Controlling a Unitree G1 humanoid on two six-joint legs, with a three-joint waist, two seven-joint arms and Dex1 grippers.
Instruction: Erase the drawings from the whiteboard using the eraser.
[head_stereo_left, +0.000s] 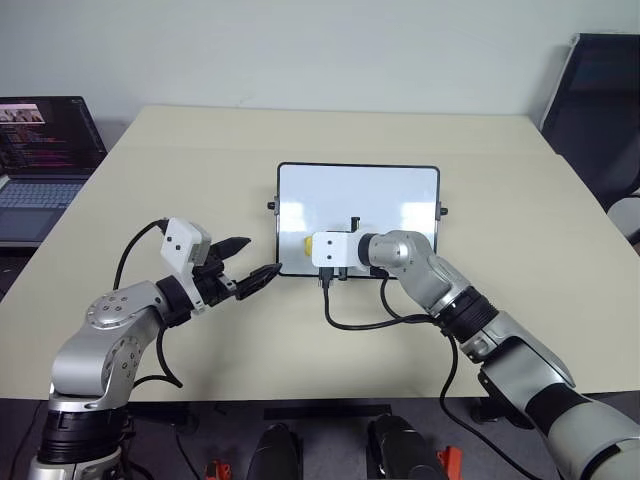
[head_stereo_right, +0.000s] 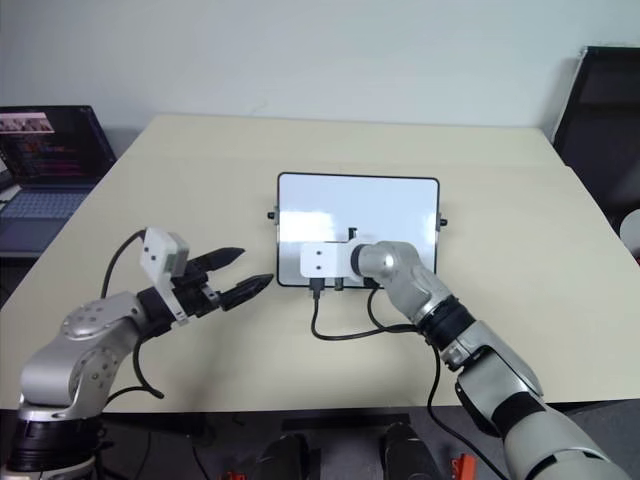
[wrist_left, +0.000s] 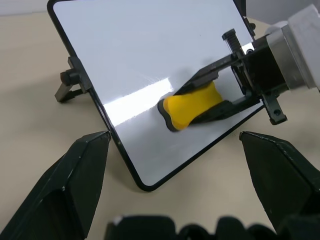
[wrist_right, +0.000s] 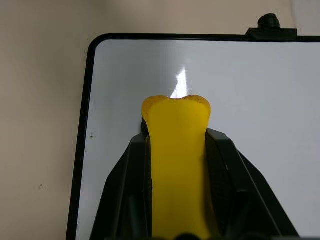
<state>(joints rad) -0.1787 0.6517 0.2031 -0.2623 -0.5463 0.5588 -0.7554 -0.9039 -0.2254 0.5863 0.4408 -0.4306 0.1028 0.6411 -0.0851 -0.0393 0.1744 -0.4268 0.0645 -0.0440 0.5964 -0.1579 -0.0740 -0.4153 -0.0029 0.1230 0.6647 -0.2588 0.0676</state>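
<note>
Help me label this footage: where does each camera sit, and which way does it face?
Left and right eye views: on the head, looking forward and down at the table, both arms showing.
Left wrist view: looks along the open left hand at the whiteboard.
Right wrist view: looks along the right hand, shut on the eraser, at the whiteboard.
Shared: whiteboard and eraser appear in both wrist views.

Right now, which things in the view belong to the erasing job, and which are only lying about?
Belonging to the job:
- glossy white rectangular whiteboard with thin black frame
- small bright yellow eraser block, clamped in the right tool against the board
No blue pen marks can be seen on the board.

Only lying about:
- open laptop with dark screen
- dark chair
- beige table
</note>
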